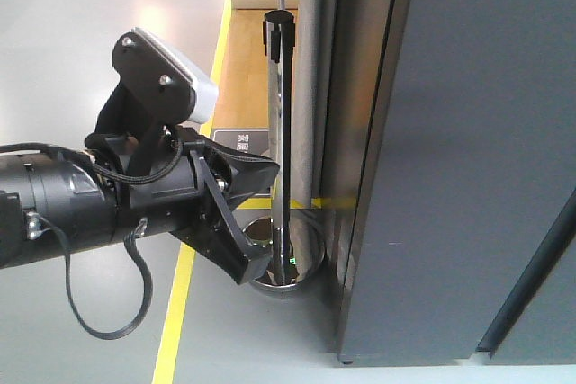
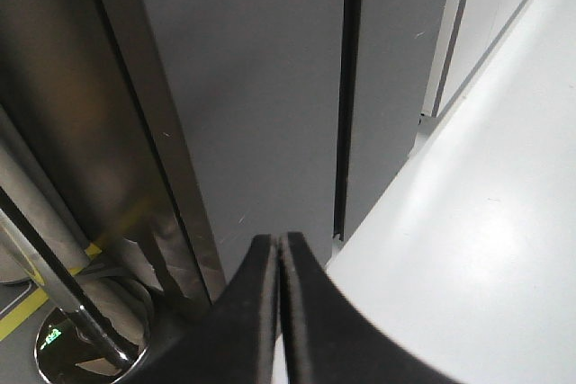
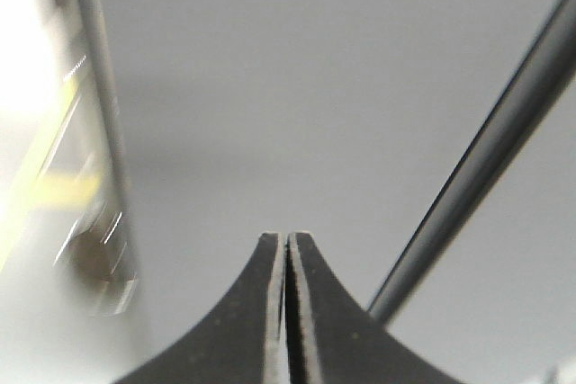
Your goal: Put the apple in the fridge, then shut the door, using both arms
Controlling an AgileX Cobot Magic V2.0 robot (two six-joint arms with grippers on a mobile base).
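The dark grey fridge [image 1: 468, 132] stands at the right with its door shut; a dark seam [image 1: 531, 267] runs between its panels. The apple is out of view in every frame. My left arm [image 1: 90, 204] reaches in from the left, its gripper end close to the fridge's left corner. In the left wrist view my left gripper [image 2: 277, 240] is shut and empty, pointing at the fridge front [image 2: 252, 87] near its seam [image 2: 342, 87]. My right gripper [image 3: 286, 238] is shut and empty, close to the grey fridge face [image 3: 315, 87] beside a dark seam [image 3: 495, 150].
A chrome stanchion post [image 1: 279, 132] with a round base [image 1: 288, 272] stands just left of the fridge, right by my left gripper; its base also shows in the left wrist view [image 2: 81, 339]. Yellow floor tape [image 1: 175, 312] runs along the grey floor.
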